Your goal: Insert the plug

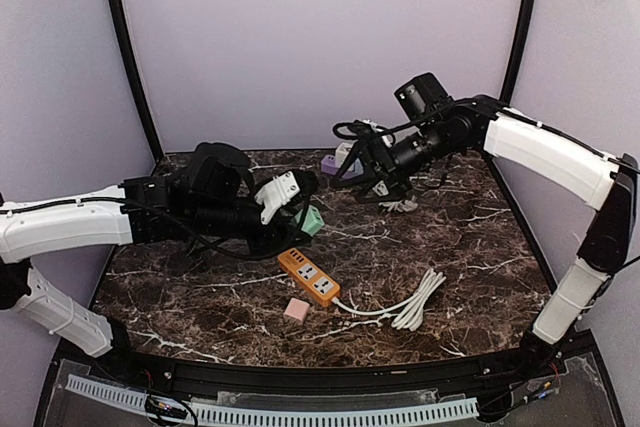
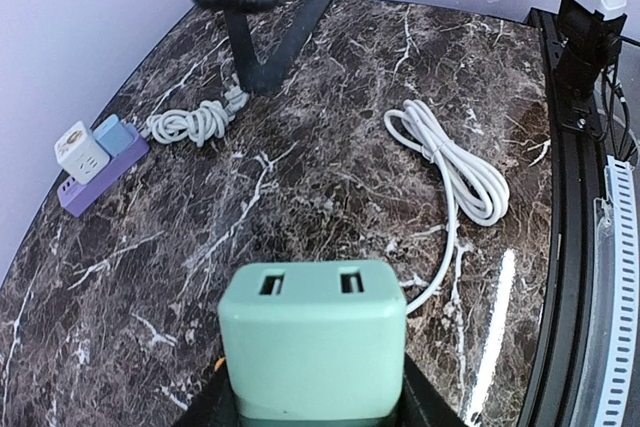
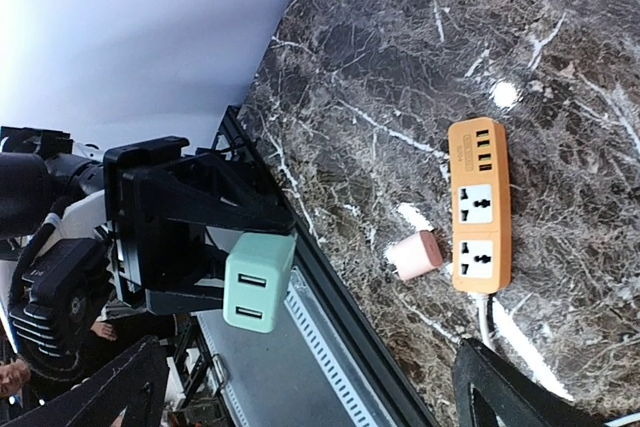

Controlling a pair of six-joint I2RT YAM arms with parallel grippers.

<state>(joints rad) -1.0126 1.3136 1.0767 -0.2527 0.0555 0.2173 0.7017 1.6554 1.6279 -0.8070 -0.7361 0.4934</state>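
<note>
Grip of left gripper (image 1: 298,209) closed on mint-green cube-shaped plastic plug (image 2: 312,342), its two slots facing outward. Held in the air, clear of dark veined marble table (image 1: 480,247), near far end of orange rectangular plastic power strip (image 1: 308,277). Beside strip: small pink cube (image 1: 296,309) and looped white cord (image 1: 415,302). Right gripper (image 1: 388,185) raised at far side, fingers spread wide, holding nothing.
</note>
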